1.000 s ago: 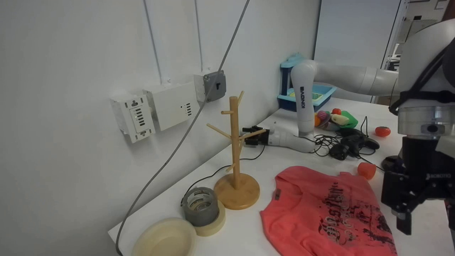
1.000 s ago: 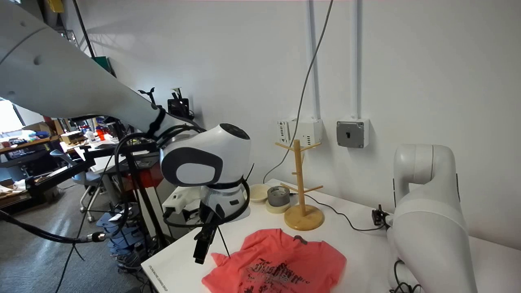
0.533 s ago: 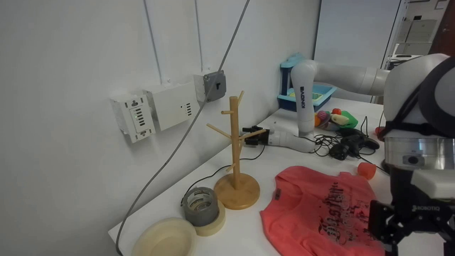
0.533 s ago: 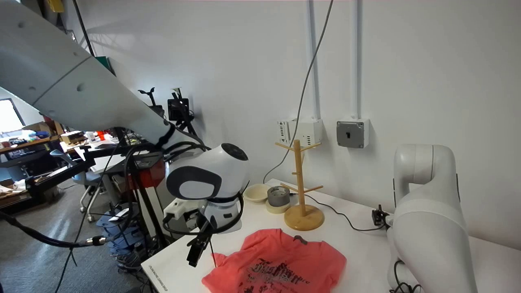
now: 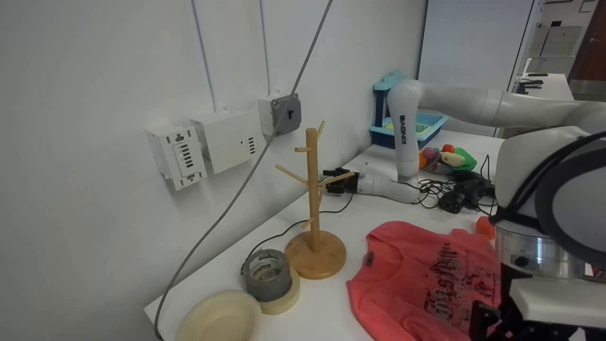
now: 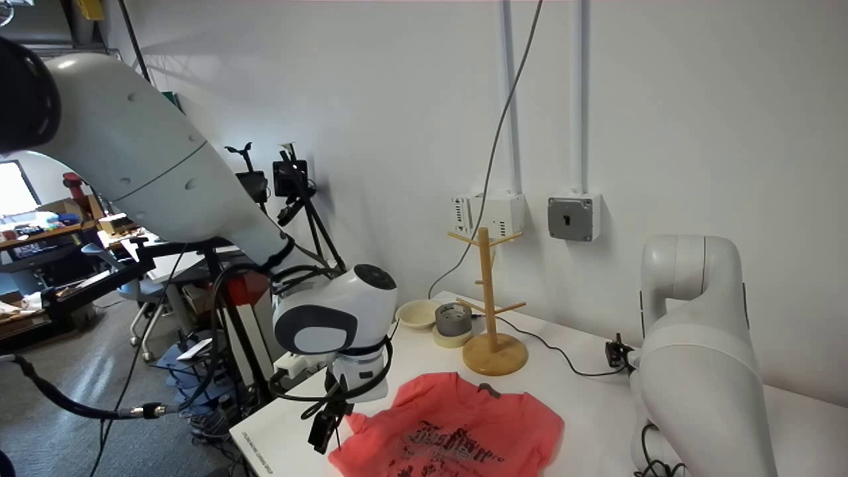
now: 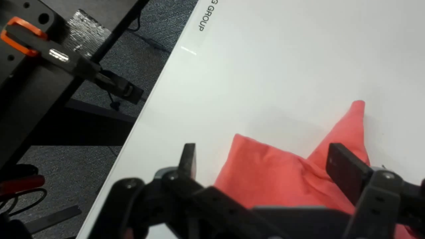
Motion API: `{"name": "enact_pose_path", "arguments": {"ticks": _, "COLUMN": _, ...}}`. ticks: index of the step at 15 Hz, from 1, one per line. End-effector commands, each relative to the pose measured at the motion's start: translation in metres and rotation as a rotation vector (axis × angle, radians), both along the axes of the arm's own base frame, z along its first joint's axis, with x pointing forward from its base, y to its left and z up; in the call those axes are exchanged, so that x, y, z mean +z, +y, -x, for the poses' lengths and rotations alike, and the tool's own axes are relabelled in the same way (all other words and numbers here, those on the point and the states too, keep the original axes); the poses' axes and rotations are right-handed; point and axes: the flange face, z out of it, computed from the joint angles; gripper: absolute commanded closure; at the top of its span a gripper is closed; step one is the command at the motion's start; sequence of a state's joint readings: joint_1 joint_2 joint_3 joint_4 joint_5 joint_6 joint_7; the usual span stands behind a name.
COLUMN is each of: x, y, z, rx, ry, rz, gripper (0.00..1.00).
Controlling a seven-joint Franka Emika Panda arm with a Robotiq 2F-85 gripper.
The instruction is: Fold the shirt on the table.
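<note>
Shirt (image 6: 457, 424), qty 1: coral, dark printed lettering, print side up. Lies spread on the white table (image 7: 282, 66); collar visible in both exterior views, part cut off by frame. In the wrist view we note a lightly creased corner near the table's straight edge, w/ narrow pointed flap alongside.

Gripper (image 7: 266, 163), qty 1: black, on the white arm (image 6: 165, 159). Jaws wide apart, shirt cloth showing betw. them; one finger seen against bare table, the other against cloth. Contact w/ shirt: we can't tell. In an exterior view its fingertips (image 6: 321, 434) appear just beside the shirt's edge.

Mug tree (image 5: 313, 203), qty 1: wooden, upright, near the shirt's collar.

Grey tape roll (image 5: 270, 290), qty 1: sits atop cream tape roll (image 5: 288, 302), qty 1; both just beside mug tree base.

Bowl (image 5: 220, 317), qty 1: cream, shallow, just beside the rolls.

Second arm (image 5: 403, 132), qty 1: marked KINOVA, apart from shirt.

Tub (image 5: 428, 134), qty 1: blue, far end of table, behind second arm.

Red-orange item (image 5: 484, 228), qty 1: near shirt, partly behind the white arm; we can't make out type.

Coloured items (image 5: 452, 158), heaped near second arm.
</note>
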State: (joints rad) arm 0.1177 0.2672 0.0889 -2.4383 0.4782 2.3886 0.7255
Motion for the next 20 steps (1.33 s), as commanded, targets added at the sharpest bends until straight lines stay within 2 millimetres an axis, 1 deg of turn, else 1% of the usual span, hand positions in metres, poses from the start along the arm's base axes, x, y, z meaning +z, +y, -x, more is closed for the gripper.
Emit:
{"name": "enact_pose_path", "arguments": {"ticks": 1, "x": -0.014, "y": -0.006, "z": 0.001, "rx": -0.069, "ry": -0.026, "rz": 0.027, "gripper": 0.00}}
{"name": "enact_pose_path", "arguments": {"ticks": 4, "x": -0.023, "y": -0.008, "z": 0.009, "rx": -0.093, "ry": -0.019, "rz": 0.026, "gripper": 0.00}}
{"name": "enact_pose_path", "arguments": {"ticks": 7, "x": -0.028, "y": -0.007, "z": 0.023, "rx": -0.111, "ry": 0.007, "rz": 0.014, "gripper": 0.00}}
{"name": "enact_pose_path", "arguments": {"ticks": 10, "x": -0.032, "y": -0.009, "z": 0.029, "rx": -0.124, "ry": 0.018, "rz": 0.009, "gripper": 0.00}}
{"name": "enact_pose_path", "arguments": {"ticks": 16, "x": -0.038, "y": -0.012, "z": 0.018, "rx": -0.119, "ry": -0.030, "rz": 0.041, "gripper": 0.00}}
{"name": "enact_pose_path", "arguments": {"ticks": 20, "x": -0.047, "y": -0.009, "z": 0.018, "rx": -0.111, "ry": -0.031, "rz": 0.048, "gripper": 0.02}}
